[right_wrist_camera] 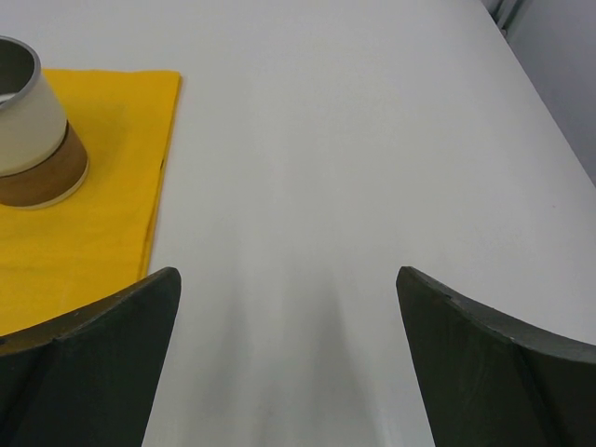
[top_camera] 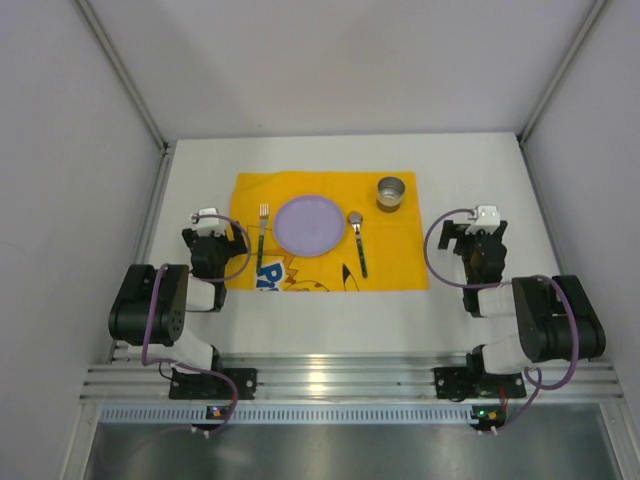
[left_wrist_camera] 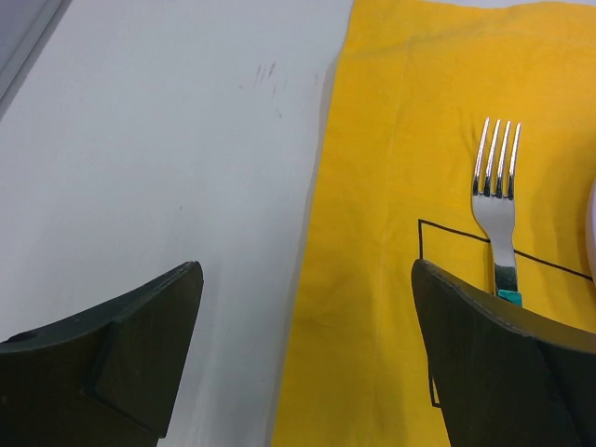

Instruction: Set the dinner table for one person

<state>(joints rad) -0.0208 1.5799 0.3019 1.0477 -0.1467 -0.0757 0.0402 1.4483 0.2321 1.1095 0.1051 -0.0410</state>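
Observation:
The white dinner table (top_camera: 470, 160) carries a yellow printed mat (top_camera: 395, 255). On the mat lie a lilac plate (top_camera: 309, 224), a fork (top_camera: 262, 240) left of it, a spoon (top_camera: 357, 240) right of it, and a beige and brown cup (top_camera: 392, 193) at the far right. My left gripper (top_camera: 215, 238) is open and empty over the mat's left edge (left_wrist_camera: 317, 279), with the fork (left_wrist_camera: 496, 186) ahead to the right. My right gripper (top_camera: 480, 240) is open and empty over bare table (right_wrist_camera: 326, 186), right of the mat (right_wrist_camera: 84, 223) and the cup (right_wrist_camera: 33, 130).
Grey walls enclose the table on the left, right and back. A metal post (top_camera: 120, 70) rises at the far left corner and another (top_camera: 565, 70) at the far right. An aluminium rail (top_camera: 330, 380) with the arm bases runs along the near edge.

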